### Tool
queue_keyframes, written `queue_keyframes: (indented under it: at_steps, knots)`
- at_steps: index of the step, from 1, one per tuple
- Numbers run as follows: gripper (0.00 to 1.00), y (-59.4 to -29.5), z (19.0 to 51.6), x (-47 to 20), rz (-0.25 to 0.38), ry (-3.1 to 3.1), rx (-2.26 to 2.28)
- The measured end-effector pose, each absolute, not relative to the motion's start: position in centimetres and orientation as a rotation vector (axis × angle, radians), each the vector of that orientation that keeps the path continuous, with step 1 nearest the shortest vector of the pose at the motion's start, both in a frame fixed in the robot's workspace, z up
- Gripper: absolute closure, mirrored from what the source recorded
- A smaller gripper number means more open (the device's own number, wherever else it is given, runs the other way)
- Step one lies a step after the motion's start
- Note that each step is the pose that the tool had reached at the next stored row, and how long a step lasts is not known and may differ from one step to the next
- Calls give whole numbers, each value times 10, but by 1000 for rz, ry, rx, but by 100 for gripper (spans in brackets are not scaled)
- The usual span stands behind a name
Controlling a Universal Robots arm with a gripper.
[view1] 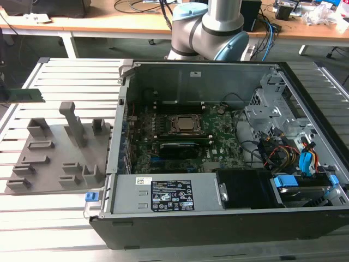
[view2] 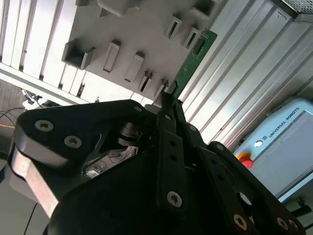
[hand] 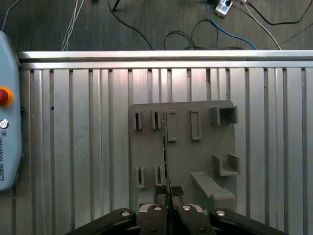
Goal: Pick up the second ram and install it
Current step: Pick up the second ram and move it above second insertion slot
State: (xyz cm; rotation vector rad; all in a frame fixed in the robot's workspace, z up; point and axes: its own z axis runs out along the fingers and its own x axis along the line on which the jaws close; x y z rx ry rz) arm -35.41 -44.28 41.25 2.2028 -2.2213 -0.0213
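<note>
Already the end effector [hand: 167, 192] is clamped shut on the middle of the ram [view2: 193, 59], holding it above the fixture [hand: 186, 156] at the exterior view's left, with its long axis lying level, crosswise to the fingers, well apart from the case [view1: 163, 234].

Case [view1: 218, 232] open on top, cables [view1: 271, 148] crowd the exterior view's right, fixture posts [view1: 72, 123] upright

Second ram [view2: 193, 61]: long thin green stick, its middle pinched in hand [hand: 167, 190] (edge-on in first wrist view).
</note>
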Motion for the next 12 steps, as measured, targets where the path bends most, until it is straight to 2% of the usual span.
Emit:
queue_keyframes:
  at_steps: [12]
  knots:
    - [86, -443, 412, -291, -21, -2221, 2203]
